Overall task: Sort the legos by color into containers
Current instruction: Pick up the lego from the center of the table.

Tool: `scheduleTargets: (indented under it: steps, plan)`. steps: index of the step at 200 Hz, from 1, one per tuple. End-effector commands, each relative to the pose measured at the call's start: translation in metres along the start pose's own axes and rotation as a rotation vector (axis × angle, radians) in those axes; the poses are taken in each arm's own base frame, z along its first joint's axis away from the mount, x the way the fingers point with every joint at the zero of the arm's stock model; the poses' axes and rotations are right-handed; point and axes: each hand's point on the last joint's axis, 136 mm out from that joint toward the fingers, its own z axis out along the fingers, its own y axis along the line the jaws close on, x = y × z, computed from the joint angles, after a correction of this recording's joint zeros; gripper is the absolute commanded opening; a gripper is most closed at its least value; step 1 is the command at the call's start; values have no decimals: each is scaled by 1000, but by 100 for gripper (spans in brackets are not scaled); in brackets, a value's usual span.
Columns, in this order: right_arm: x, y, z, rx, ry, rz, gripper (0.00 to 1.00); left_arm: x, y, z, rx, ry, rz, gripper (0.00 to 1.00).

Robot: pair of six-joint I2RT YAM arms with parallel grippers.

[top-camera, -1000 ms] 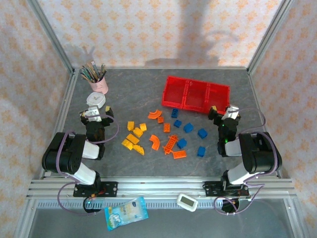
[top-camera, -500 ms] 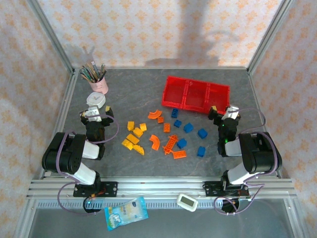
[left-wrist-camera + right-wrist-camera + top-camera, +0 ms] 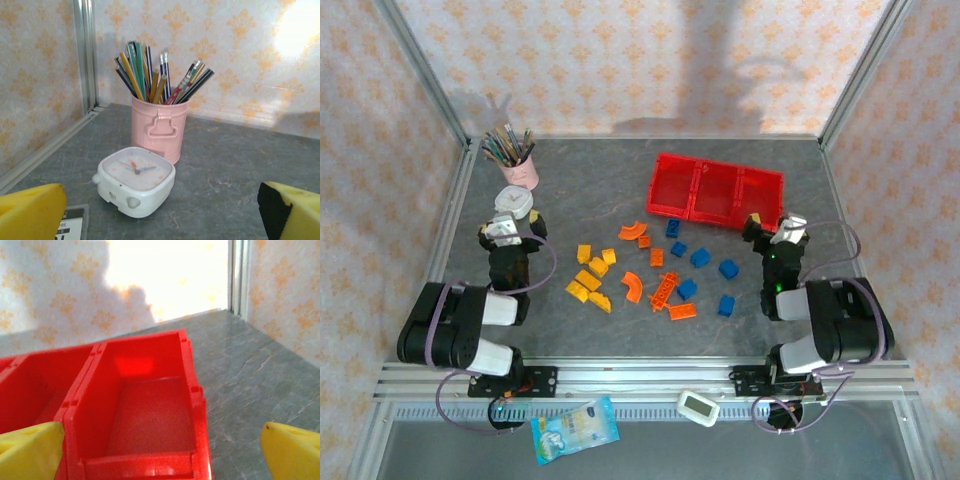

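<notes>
Dark grey stone-patterned table (image 3: pixel 590 190). Bright red latticed plastic tray (image 3: pixel 694 190), three compartments, sits toward the far right corner.

Bricks lie loose mid-table, on the near side of the tray:
- blue plastic bricks (image 3: pixel 700 258) closest to the tray
- orange plastic bricks and arches (image 3: pixel 632 286) in the centre
- yellow-orange plastic bricks (image 3: pixel 588 280) toward the left edge

Left gripper (image 3: pixel 511 230) is near the left edge, jaws wide, holding nothing. It faces a white square plastic clock (image 3: pixel 134 180) and a pink metal cup of pencils (image 3: pixel 159 127) by the far left corner.

Right gripper (image 3: pixel 775 228) is near the right edge, jaws wide, holding nothing, just before the tray's right-end compartment.
</notes>
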Motion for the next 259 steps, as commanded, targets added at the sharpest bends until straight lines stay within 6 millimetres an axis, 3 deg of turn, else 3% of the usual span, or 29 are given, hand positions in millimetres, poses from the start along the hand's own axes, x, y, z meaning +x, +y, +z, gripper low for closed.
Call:
scheduleTargets:
  steps: [1, 36, 55, 67, 93, 140, 185, 239, 259]
  plan:
    - [-19, -12, -7, 73, -43, 48, 100, 0, 4, -4, -15, 32, -26, 100]
    - [-37, -16, -8, 123, -11, 138, 100, -11, 0, -4, -7, 94, -101, 100]
    - [-44, -17, -10, 157, 34, 281, 100, -21, -7, -5, 23, 113, -163, 100]
    - [-39, -13, -10, 156, 106, 370, 100, -19, -7, -7, 12, 159, -241, 100]
    - [-25, 18, -14, 7, 238, 444, 100, -15, -5, -17, 3, 178, -389, 100]
    - [-5, 34, -21, -27, 419, 422, 100, -3, -11, -36, 43, 268, -490, 100]
    - [8, 60, -31, -52, 542, 313, 100, -5, -44, -56, 230, 329, -579, 99]
    - [35, 109, -51, -122, 705, 166, 100, 0, -110, -91, 454, 455, -526, 99]
    - [53, 128, -57, -129, 764, 86, 100, 8, -131, -103, 512, 509, -511, 99]
